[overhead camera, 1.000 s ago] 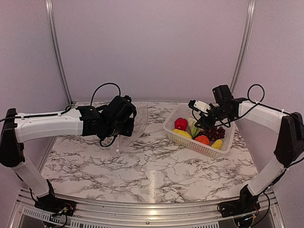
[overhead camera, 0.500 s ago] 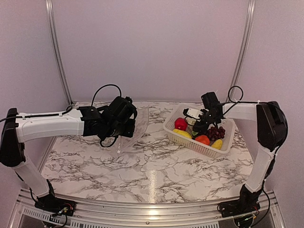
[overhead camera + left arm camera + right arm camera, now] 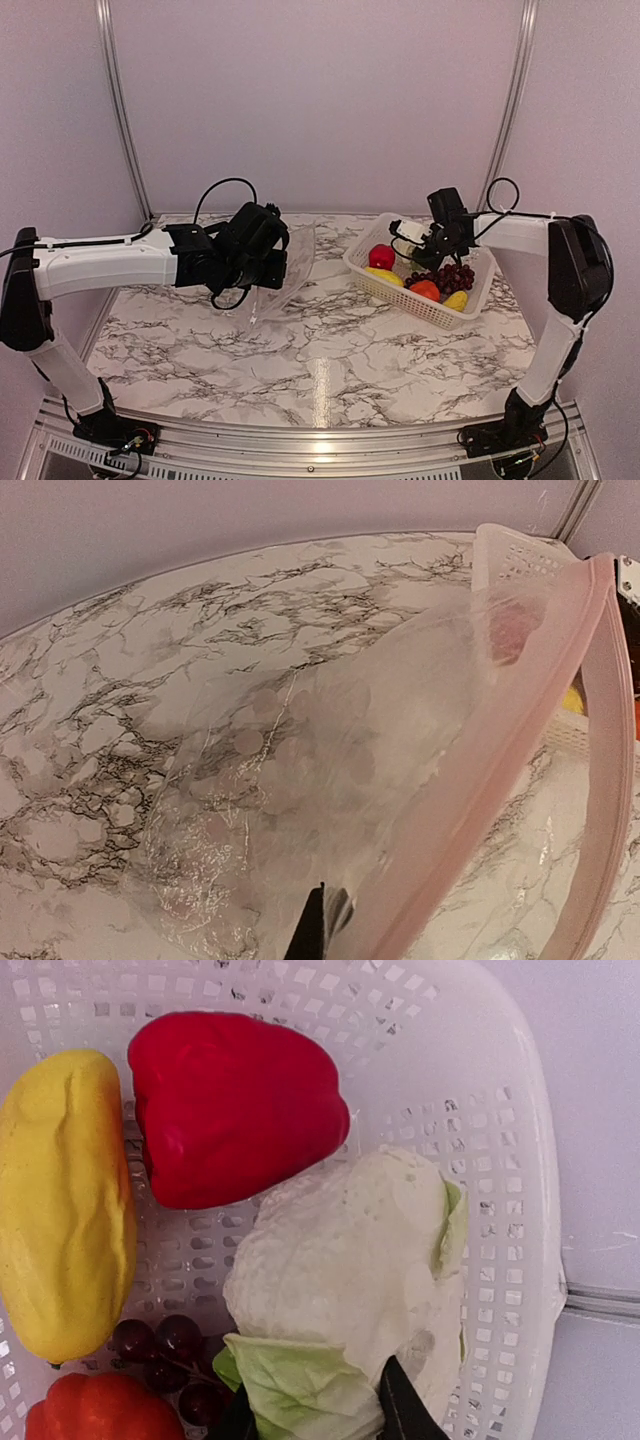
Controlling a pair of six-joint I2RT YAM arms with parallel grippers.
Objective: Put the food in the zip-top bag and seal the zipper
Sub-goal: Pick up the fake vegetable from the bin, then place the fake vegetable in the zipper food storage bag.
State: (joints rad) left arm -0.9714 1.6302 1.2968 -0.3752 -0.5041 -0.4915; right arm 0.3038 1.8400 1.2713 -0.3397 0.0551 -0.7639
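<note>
My left gripper (image 3: 268, 262) (image 3: 330, 910) is shut on the clear zip-top bag (image 3: 296, 262) (image 3: 300, 760) and holds it up off the table at the left. The bag's mouth stands open toward the basket, and the pink zipper (image 3: 520, 730) runs along its edge. The food lies in the white basket (image 3: 440, 315). My right gripper (image 3: 415, 250) (image 3: 315, 1410) reaches into it, shut on the white cauliflower (image 3: 340, 1260), one finger on each side of its green leaves. Beside it lie a red pepper (image 3: 230, 1100) (image 3: 380, 257), a yellow piece (image 3: 65, 1200), purple grapes (image 3: 165, 1345) and an orange-red piece (image 3: 100, 1410).
The basket stands at the back right of the marble table (image 3: 330, 350), close to the rear wall. A metal corner post (image 3: 510, 100) rises behind it. The left arm's cable loops above its wrist.
My right gripper has dropped into the basket and closed round the cauliflower. The basket has shifted slightly. The left arm and the bag have barely moved.
</note>
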